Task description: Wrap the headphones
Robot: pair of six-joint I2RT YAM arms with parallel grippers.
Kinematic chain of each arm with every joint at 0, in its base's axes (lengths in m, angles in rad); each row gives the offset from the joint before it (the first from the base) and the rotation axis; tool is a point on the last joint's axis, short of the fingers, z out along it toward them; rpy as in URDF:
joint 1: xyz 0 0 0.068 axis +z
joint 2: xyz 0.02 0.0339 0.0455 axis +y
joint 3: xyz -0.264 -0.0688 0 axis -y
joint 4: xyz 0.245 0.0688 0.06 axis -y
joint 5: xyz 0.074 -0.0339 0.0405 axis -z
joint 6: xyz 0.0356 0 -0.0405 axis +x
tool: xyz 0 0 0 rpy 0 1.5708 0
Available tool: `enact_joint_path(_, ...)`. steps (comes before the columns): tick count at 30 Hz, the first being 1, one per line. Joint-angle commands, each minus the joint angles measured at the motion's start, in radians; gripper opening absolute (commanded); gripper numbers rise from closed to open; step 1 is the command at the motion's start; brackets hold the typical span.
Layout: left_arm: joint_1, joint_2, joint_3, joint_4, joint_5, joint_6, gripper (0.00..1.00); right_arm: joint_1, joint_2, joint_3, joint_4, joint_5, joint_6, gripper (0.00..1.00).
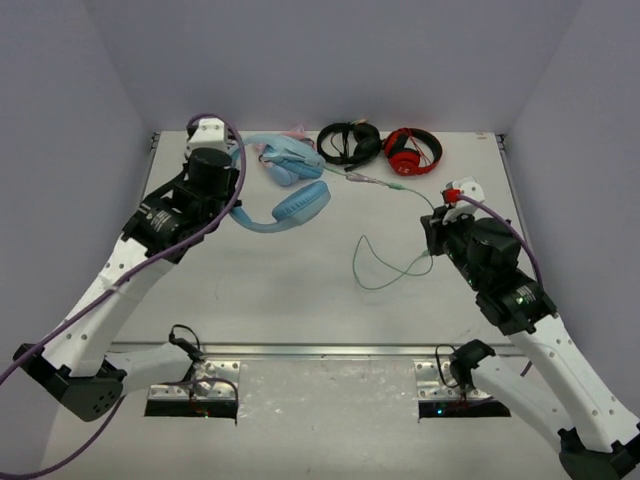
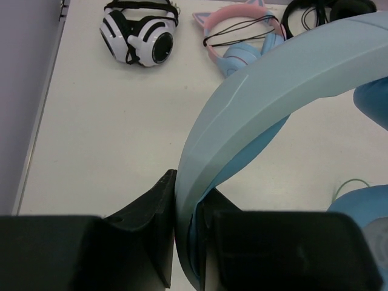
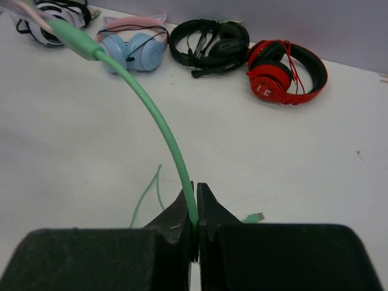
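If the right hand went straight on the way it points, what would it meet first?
Probably the black headphones, across bare table; the red pair lies right of that line. If the right hand tilts down, the table comes first; depth is unclear.

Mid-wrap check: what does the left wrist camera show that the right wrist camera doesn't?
Left wrist only: the left end effector shut on the headband of the light-blue headphones. Right wrist only: the right end effector pinching the green cable, plus the red headphones. Both: the cat-ear pair, the white-and-black pair and the black pair.
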Motion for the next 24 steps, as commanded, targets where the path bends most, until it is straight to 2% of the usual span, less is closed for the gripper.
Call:
enact_joint_path(1,0.003,0.052,-0.062,0.158,0.058,0.042,0.0,-0.002,0.044,0.111,0.029,-0.137,-0.099,0.01)
enact_joint_path(4,-0.004,0.087,-0.113,0.212,0.171,0.098,0.0,0.0,0.093,0.18,0.046,-0.165,-0.152,0.01)
enact_joint_path(6,-0.005,0.089,-0.194,0.296,0.238,0.123,0.0,0.0,0.142,0.231,0.06,-0.083,-0.21,0.01)
enact_joint_path(8,-0.005,0.097,-0.239,0.307,0.255,0.137,0.0,0.0,0.178,0.29,0.041,-0.076,-0.241,0.01)
enact_joint_path(11,-0.015,0.109,-0.24,0.313,0.302,0.148,0.0,0.0,0.233,0.355,0.009,-0.255,-0.269,0.01)
enact_joint_path(12,-0.017,0.115,-0.24,0.314,0.333,0.148,0.01,0.01,0.248,0.37,-0.002,-0.383,-0.28,0.01)
enact_joint_path(14,-0.015,0.124,-0.24,0.313,0.368,0.152,0.0,0.065,0.302,0.412,-0.045,-0.455,-0.309,0.01)
enact_joint_path(16,-0.015,0.129,-0.245,0.322,0.43,0.152,0.0,0.139,0.349,0.467,-0.113,-0.362,-0.37,0.01)
enact_joint_path(17,-0.015,0.13,-0.248,0.325,0.44,0.152,0.0,0.217,0.391,0.478,-0.127,-0.309,-0.392,0.01)
enact_joint_path(19,-0.015,0.136,-0.248,0.322,0.418,0.148,0.0,0.282,0.425,0.492,-0.135,-0.204,-0.438,0.01)
enact_joint_path(24,-0.015,0.166,-0.251,0.317,0.413,0.137,0.0,0.426,0.517,0.531,-0.109,-0.107,-0.481,0.01)
